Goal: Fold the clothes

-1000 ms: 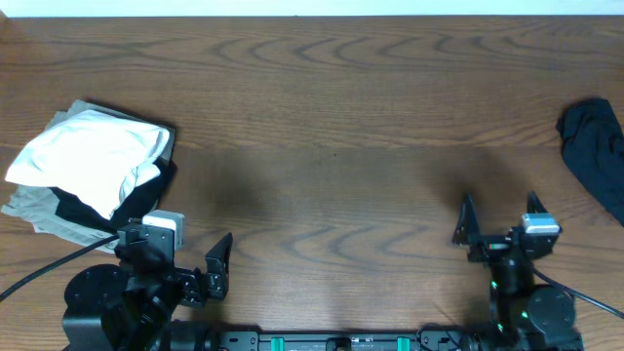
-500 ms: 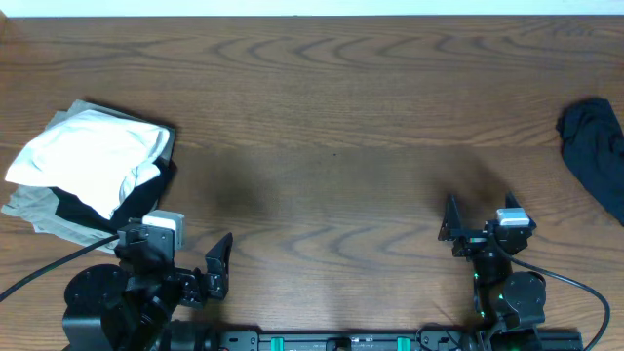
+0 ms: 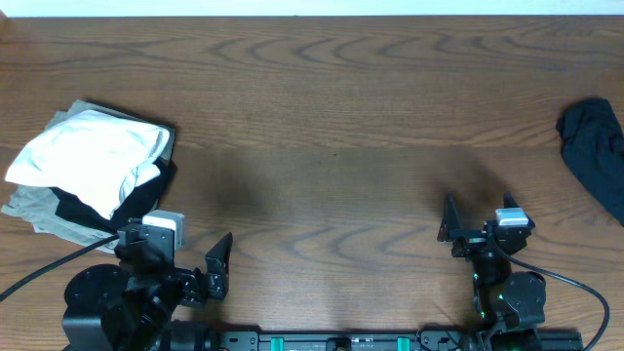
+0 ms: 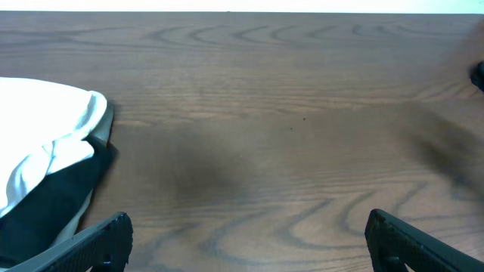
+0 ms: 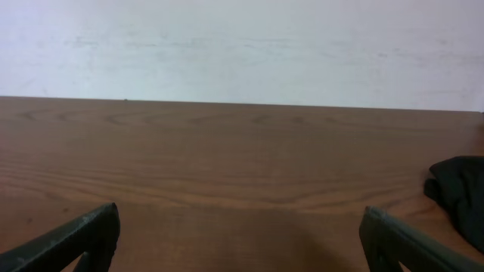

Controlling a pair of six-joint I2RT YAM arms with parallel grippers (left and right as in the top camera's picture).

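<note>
Both jaws spread, empty: we reckon the right pair must next reach the crumpled black garment (image 3: 593, 148).

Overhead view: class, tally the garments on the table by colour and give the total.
white garment: 1
black garment: 1
grey garment: 1
dark garment, at the right edge: 1
Total: 4 that can be seen
</note>
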